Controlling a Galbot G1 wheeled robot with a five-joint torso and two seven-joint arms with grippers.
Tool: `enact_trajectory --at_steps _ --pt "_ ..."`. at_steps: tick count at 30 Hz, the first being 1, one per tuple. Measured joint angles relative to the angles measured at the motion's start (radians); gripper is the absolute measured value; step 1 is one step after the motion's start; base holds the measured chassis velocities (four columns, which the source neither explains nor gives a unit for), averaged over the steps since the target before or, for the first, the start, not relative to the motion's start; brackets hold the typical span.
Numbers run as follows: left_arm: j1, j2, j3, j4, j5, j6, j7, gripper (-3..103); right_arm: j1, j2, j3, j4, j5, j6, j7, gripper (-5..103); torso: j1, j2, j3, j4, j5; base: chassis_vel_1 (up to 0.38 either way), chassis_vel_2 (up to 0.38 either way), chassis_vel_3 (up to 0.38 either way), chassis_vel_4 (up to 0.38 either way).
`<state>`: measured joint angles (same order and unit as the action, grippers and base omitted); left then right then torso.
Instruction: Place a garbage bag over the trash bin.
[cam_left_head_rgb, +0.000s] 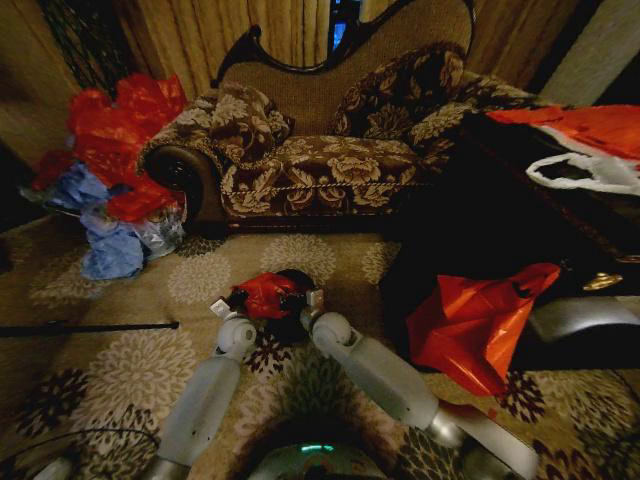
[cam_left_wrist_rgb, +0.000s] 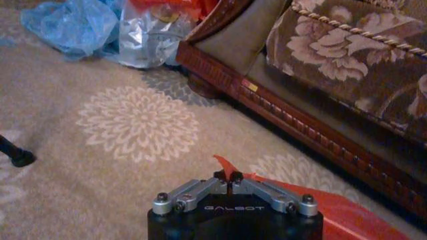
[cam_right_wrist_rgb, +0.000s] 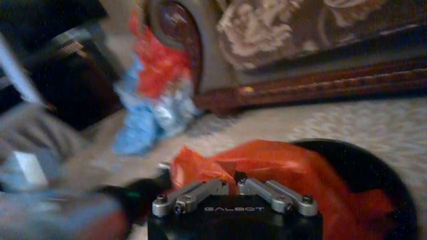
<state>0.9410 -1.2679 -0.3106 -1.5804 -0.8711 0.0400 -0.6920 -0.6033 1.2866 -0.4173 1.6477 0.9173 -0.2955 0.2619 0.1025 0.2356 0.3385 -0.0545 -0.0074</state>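
Note:
The deep-red garbage bag lies crumpled over the small black trash bin on the carpet in front of the sofa. My left gripper holds the bag's left edge. In the left wrist view its fingertips are shut on a corner of the garbage bag. My right gripper is at the bag's right side. The right wrist view shows it shut on the garbage bag, with the trash bin's dark rim showing behind the plastic.
A floral sofa stands just behind the bin. A heap of red and blue bags lies at its left end. A larger orange-red bag hangs from dark furniture on the right. A black rod lies on the carpet at left.

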Motion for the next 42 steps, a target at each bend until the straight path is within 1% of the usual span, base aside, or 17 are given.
enact_trajectory --at_steps 1,3,5,6,7,8,9,10,11,13,14,17,22,25,33,36,42 --pt "-0.001 -0.003 0.001 0.004 0.001 -0.001 0.001 0 -0.015 -0.018 -0.004 0.037 0.02 0.016 -0.031 0 0.0 0.0 0.0 0.0001 0.0 0.0 0.0 0.0 0.0" --pt "-0.002 -0.005 0.002 0.005 0.001 -0.001 0.001 0 -0.025 -0.029 -0.006 0.055 0.028 0.023 -0.057 0 0.0 0.0 0.0 0.0002 0.0 0.0 0.0 0.0 0.0" --pt "-0.003 -0.007 0.004 0.005 0.001 -0.001 0.001 0 -0.064 -0.064 -0.01 0.082 0.024 0.031 -0.168 0 0.0 0.0 0.0 0.0001 0.0003 0.0 0.0 0.0 0.0" --pt "-0.003 -0.007 0.004 0.005 0.001 -0.001 0.001 0 -0.064 -0.064 -0.01 0.082 0.024 0.031 -0.168 0 0.0 0.0 0.0 0.0001 0.0003 0.0 0.0 0.0 0.0" --pt "-0.004 -0.008 0.005 0.004 0.001 -0.001 0.0 0 -0.087 -0.085 -0.01 0.082 -0.004 0.031 -0.235 0 0.0 0.0 0.0 0.0 0.0002 0.0 0.0 0.0 0.0" --pt "-0.004 -0.008 0.005 0.003 0.001 -0.001 0.0 0 -0.096 -0.093 -0.01 0.079 -0.021 0.031 -0.261 0 0.0 0.0 0.0 0.0 0.0 0.0 0.0 0.0 0.0" --pt "-0.004 -0.007 0.006 0.0 0.001 -0.001 -0.001 0 -0.114 -0.108 -0.004 0.057 -0.081 0.03 -0.335 0 0.0 0.0 0.0 0.0 0.0002 0.0 0.0 0.0 0.0" --pt "-0.004 -0.007 0.006 0.0 0.001 -0.001 -0.001 0 -0.114 -0.108 -0.004 0.057 -0.081 0.03 -0.335 0 0.0 0.0 0.0 0.0 0.0002 0.0 0.0 0.0 0.0" --pt "-0.002 -0.007 0.006 -0.003 0.001 -0.001 -0.001 0 -0.123 -0.115 0.003 0.024 -0.133 0.029 -0.387 0 0.0 0.0 0.0 0.0 0.0003 0.0 0.0 0.0 0.0" --pt "0.004 -0.007 0.007 -0.007 0.001 -0.001 -0.002 0 -0.134 -0.117 0.017 -0.038 -0.201 0.029 -0.446 0 0.0 0.0 0.0 0.0 0.0 0.0 0.0 0.0 0.0" --pt "0.004 -0.007 0.007 -0.007 0.001 -0.001 -0.002 0 -0.134 -0.117 0.017 -0.038 -0.201 0.029 -0.446 0 0.0 0.0 0.0 0.0 0.0 0.0 0.0 0.0 0.0" --pt "0.014 -0.008 0.007 -0.013 0.001 -0.001 -0.002 0 -0.143 -0.098 0.035 -0.146 -0.283 0.047 -0.465 0 0.0 0.0 0.0 0.0 0.0 0.0 0.0 0.0 0.0" --pt "0.018 -0.006 0.007 -0.014 0.002 -0.001 -0.002 0 -0.138 -0.07 0.051 -0.218 -0.33 0.056 -0.471 0 0.0 0.0 0.0 0.0002 0.0 0.0 0.0 0.0 0.0" --pt "0.02 -0.004 0.007 -0.009 0.002 -0.002 -0.002 0 -0.129 -0.043 0.065 -0.278 -0.401 0.069 -0.476 0 0.0 0.0 0.0 0.0002 0.0 0.0 0.0 0.0 0.0" --pt "0.037 -0.014 0.008 0.021 0.015 -0.015 0.012 0 -0.134 -0.022 0.091 -0.343 -0.426 0.07 -0.452 0 0.0 0.0 0.0 0.0001 0.0 0.0 0.0 0.0 0.0" --pt "0.027 -0.037 0.014 0.1 0.034 -0.042 0.048 0 -0.145 -0.023 0.11 -0.367 -0.44 0.067 -0.444 0 0.0 0.0 0.0 0.0002 0.0001 0.0 0.0 0.0 0.0" --pt "-0.034 -0.075 0.015 0.225 0.044 -0.06 0.075 0 -0.151 -0.032 0.127 -0.375 -0.457 0.063 -0.44 0 0.0 0.0 0.0 0.0 0.0001 0.0 0.0 0.0 0.0"
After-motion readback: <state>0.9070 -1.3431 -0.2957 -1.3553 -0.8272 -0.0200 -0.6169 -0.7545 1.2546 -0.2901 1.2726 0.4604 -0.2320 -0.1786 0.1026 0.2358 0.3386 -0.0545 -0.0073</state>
